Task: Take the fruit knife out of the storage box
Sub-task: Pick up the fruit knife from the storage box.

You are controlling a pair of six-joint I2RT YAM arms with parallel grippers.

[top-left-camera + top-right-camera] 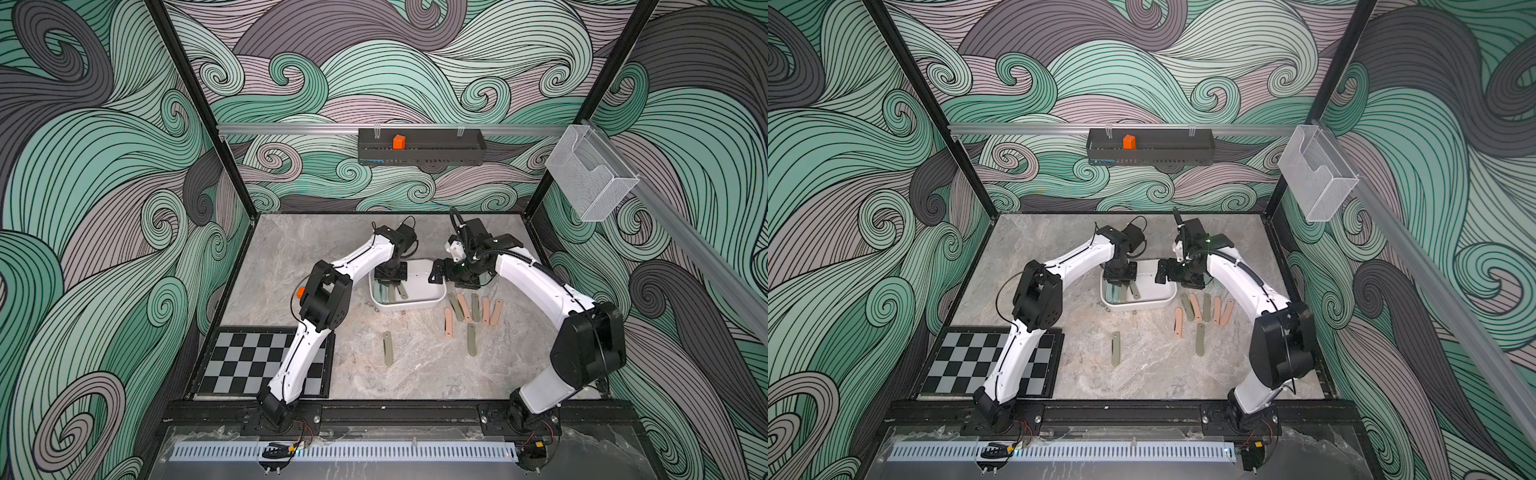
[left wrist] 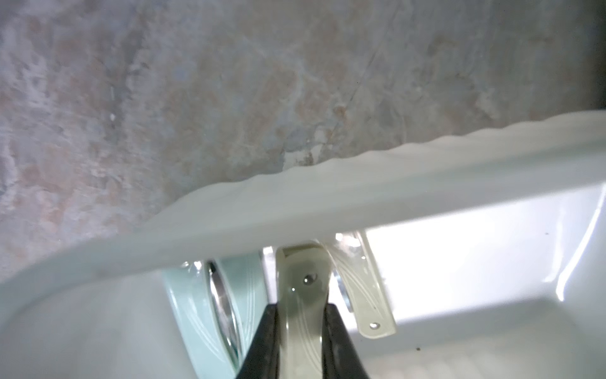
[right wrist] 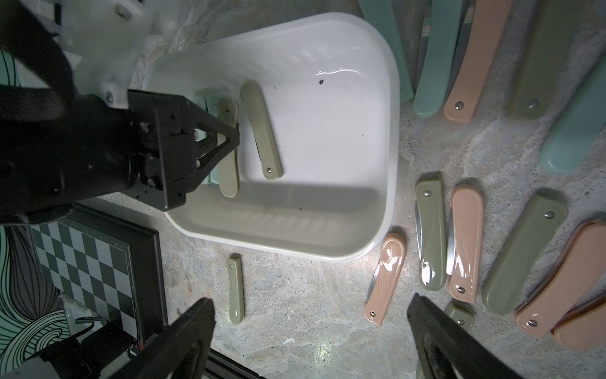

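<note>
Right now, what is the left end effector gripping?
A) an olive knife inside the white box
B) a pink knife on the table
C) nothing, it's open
A: the left end effector is closed on the olive knife inside the storage box.

We've got swirl-pattern walls (image 1: 415,62) in teal, grey and mauve, marble-look tabletop (image 1: 415,374). Aluminium rail (image 1: 291,129) on the back wall carries a black tray (image 1: 436,156) with an orange block (image 1: 399,142); clear mesh basket (image 1: 590,178) on the right wall, checkerboard (image 1: 241,365) at near-left corner.
</note>
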